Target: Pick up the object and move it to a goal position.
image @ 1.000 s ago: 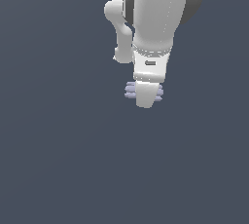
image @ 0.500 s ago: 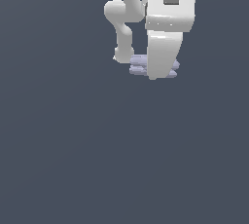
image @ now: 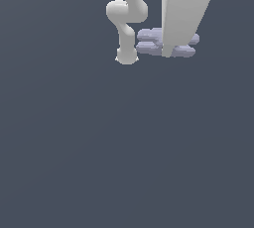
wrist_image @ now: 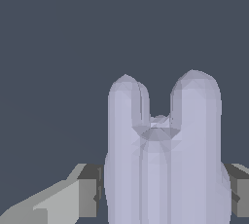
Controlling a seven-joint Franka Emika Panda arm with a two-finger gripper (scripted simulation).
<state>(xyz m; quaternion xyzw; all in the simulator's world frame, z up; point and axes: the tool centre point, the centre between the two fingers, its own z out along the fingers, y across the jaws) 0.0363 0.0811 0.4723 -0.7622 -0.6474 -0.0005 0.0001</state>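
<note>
Holding the object (wrist_image: 163,164) clamped between both fingers (wrist_image: 87,196), gripper (wrist_image: 163,194) hangs mid-air; lobes poke out either side.

Lavender object (image: 149,41) partly hidden behind white arm (image: 184,9), near top.

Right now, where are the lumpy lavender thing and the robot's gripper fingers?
lavender object (wrist_image: 160,169): wrist view, its middle body between the two lobes.
lavender object (image: 149,41): exterior view, its exposed end.
gripper fingers (wrist_image: 87,196): wrist view, one finger's pad.
</note>
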